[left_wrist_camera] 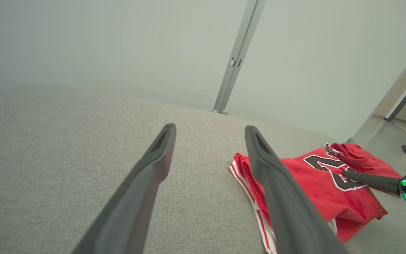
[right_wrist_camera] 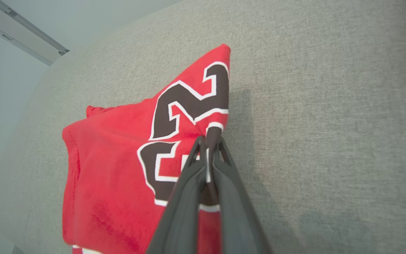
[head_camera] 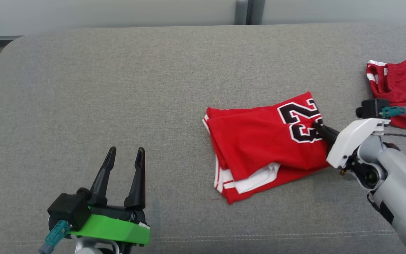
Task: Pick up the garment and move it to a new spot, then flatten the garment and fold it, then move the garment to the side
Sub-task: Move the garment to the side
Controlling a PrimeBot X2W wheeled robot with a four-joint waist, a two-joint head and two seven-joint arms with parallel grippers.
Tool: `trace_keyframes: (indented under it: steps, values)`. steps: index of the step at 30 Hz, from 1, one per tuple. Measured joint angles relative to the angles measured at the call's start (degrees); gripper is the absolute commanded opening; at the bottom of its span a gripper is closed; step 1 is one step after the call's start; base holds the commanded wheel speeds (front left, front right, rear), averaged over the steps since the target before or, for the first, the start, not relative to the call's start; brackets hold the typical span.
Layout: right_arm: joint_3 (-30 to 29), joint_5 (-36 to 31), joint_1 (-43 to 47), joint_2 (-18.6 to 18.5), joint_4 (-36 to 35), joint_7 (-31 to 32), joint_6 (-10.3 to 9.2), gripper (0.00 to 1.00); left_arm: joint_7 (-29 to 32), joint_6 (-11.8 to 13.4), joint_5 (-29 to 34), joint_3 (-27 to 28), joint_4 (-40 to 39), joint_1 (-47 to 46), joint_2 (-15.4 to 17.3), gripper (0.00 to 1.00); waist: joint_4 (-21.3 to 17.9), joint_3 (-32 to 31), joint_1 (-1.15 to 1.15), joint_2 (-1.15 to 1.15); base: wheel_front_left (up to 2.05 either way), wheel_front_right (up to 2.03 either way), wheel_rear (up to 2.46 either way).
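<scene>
The folded red basketball jersey with white trim and a black number 23 (head_camera: 259,141) lies on the grey fabric cushion (head_camera: 118,88). The right pincer (head_camera: 318,124) is closed on the jersey's right edge, its dark fingers pinching the fabric beside the number; the right wrist view shows cloth caught between the tips (right_wrist_camera: 208,141). The left pincer (head_camera: 125,151) is well apart to the jersey's left and nearer the robot, fingers spread and holding nothing. A second red garment with an elastic waistband (head_camera: 404,84) lies near the jersey's far right corner.
</scene>
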Motion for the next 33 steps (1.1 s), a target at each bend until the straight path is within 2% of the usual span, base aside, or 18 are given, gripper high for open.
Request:
trace_keyframes:
  steps: [5, 15, 21, 30, 33]
  values:
    - [-1.07, -0.55, -2.67, -3.82, -0.01, -0.14, 0.0, 0.0, 0.0, 0.01, 0.0, 0.24, -0.31, 0.03, 0.0, 1.0, -1.47, -0.26, 0.0, 0.0, 0.0, 0.0, 0.0]
    - [-3.5, -1.74, -8.76, -9.21, 0.19, -0.12, -0.1, 0.0, 0.0, 0.0, 0.0, -0.11, -1.21, 0.02, 0.0, 1.0, -3.59, 0.38, 0.0, 0.0, 0.0, 0.0, 0.0]
    - [-3.33, -3.92, -12.4, -11.07, 0.23, 0.94, -0.66, 0.0, 0.0, 0.0, 0.09, -0.74, -1.44, 0.0, 0.0, 1.0, -3.75, 1.4, 0.0, 0.0, 0.0, 0.0, 0.0]
    - [-1.56, -8.7, -17.99, -16.31, 1.6, 4.27, -2.71, 0.0, 0.01, -0.05, 0.16, -1.16, -1.53, -0.23, -0.01, 1.0, -2.49, 3.24, 0.0, 0.0, 0.0, 0.0, 0.0]
    - [-1.03, -10.01, -19.62, -17.8, 2.04, 5.0, -2.72, 0.0, 0.01, -0.05, 0.16, -0.91, -1.63, -0.26, -0.01, 1.0, -2.03, 3.97, 0.0, 0.0, 0.0, 0.0, 0.0]
